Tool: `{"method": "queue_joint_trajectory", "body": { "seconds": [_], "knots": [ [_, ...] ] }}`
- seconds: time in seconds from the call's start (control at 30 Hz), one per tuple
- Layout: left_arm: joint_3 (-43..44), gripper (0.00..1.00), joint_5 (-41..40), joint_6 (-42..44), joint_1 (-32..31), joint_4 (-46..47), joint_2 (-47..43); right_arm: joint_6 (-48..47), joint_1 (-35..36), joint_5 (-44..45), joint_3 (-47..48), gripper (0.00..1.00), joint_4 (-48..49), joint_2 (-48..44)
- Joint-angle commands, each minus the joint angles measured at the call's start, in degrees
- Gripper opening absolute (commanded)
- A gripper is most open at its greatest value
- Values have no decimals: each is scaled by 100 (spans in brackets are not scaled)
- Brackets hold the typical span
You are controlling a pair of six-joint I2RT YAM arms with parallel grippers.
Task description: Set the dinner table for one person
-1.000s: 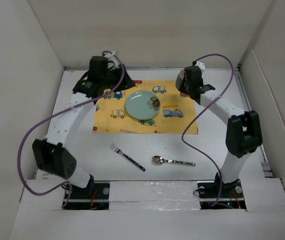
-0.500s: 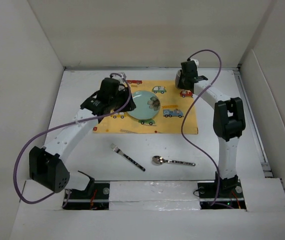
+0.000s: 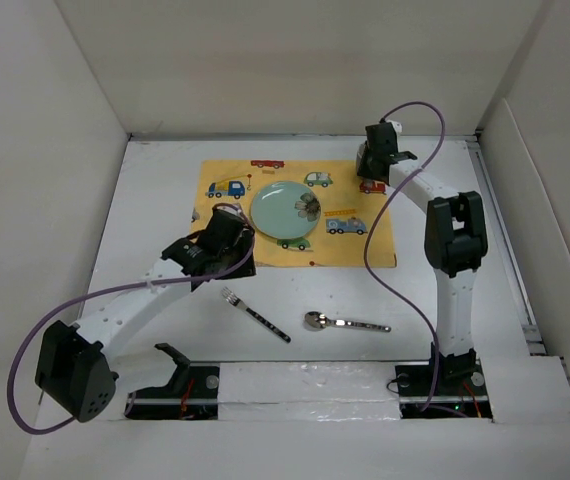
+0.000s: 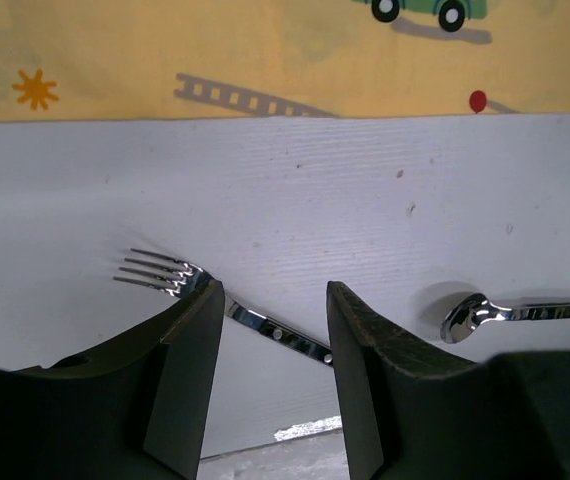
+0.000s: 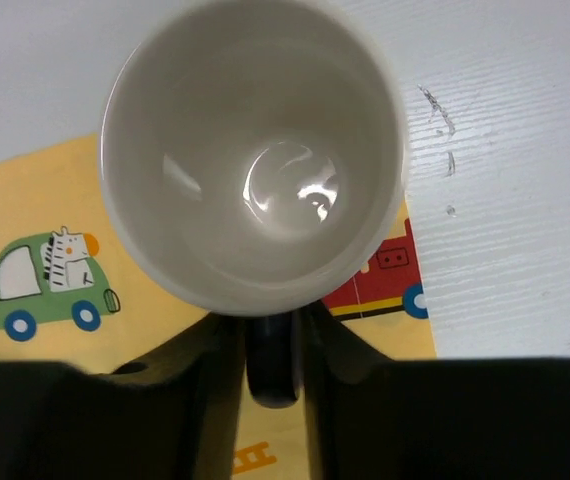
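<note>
Dinner table [image 3: 155, 190] is the white, hard, fixed board under everything. It will not bend or slide, so I judge there is nothing to grip on it; things are only laid on it. In the top view its long axis seems to run left to right, but the perspective makes this uncertain.

On its far half lies the yellow cloth [image 3: 350, 250], carrying the plate [image 3: 280, 210]. On the bare white between the cloth and the arm bases lies the fork [image 3: 255, 313], tines far-left, handle near-right. It looks thin, stiff and slippery, so the middle of its handle seems the best hold. The spoon [image 3: 345, 322] lies near it.

The left gripper [image 4: 272, 295] hangs over the fork, jaws apart and empty. The right gripper [image 5: 270, 330] has the handle of the mug [image 5: 255, 150] between its fingers at the cloth's far right corner; whether it presses, I cannot tell.
</note>
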Motion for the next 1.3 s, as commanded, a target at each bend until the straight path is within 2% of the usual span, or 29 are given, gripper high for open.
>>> {"method": "queue_joint_trajectory", "body": {
  "seconds": [0.0,0.03,0.13,0.23,0.4,0.47,0.5,0.53,0.67,0.7,0.73,0.77,0.83,0.87,0.93,1.03,1.1,1.27],
  "knots": [
    [-167,43,-162,-229,7,-232,-153,184,20,124,240,37,159,-211],
    [-229,42,-144,-246,7,-224,-214,306,20,202,231,51,45,-272],
    [-379,41,-144,-352,7,-312,-346,395,20,221,91,62,44,-518],
    [-256,41,-179,-352,7,-311,-417,395,20,107,-59,67,44,-1045],
    [-387,40,50,-588,7,-583,-442,544,-33,-96,-252,68,-298,-2089],
    [-623,38,58,-913,7,-654,-583,755,28,-236,-638,44,-448,-2477],
    [-703,38,119,-1001,7,-637,-671,947,98,-402,-831,26,-483,-2879],
    [-748,37,163,-1168,7,-593,-663,1010,151,-490,-1381,0,-353,-3136],
    [-880,37,173,-1405,7,-373,-417,1072,476,-903,-2817,0,167,-4314],
    [-836,37,-36,-1520,-202,-382,-330,1072,555,-930,-3011,0,167,-4525],
    [-758,38,-343,-1712,-961,-460,-224,1072,677,-931,-3195,0,98,-4875],
    [-548,39,-859,-2227,-1386,-652,-84,1072,740,-948,-3502,1,36,-5061],
    [-353,40,-1118,-2827,-2169,-925,565,1063,801,-1062,-3750,8,-217,-5369],
    [-265,40,-1119,-3065,-2251,-1005,724,1081,802,-1089,-3951,11,-324,-5640],
    [-212,42,-1277,-3470,-2305,-1154,963,1089,871,-1246,-4154,21,-465,-5932],
    [-387,47,-1155,-3682,-2103,-989,744,1098,872,-1501,-4541,33,-552,-6433],
    [-510,49,-1014,-3805,-1875,-848,534,1116,872,-1581,-4699,36,-658,-6715],
    [-546,51,-856,-4298,-1874,-654,690,1107,872,-2186,-4911,39,-843,-7058]
  ]
}}
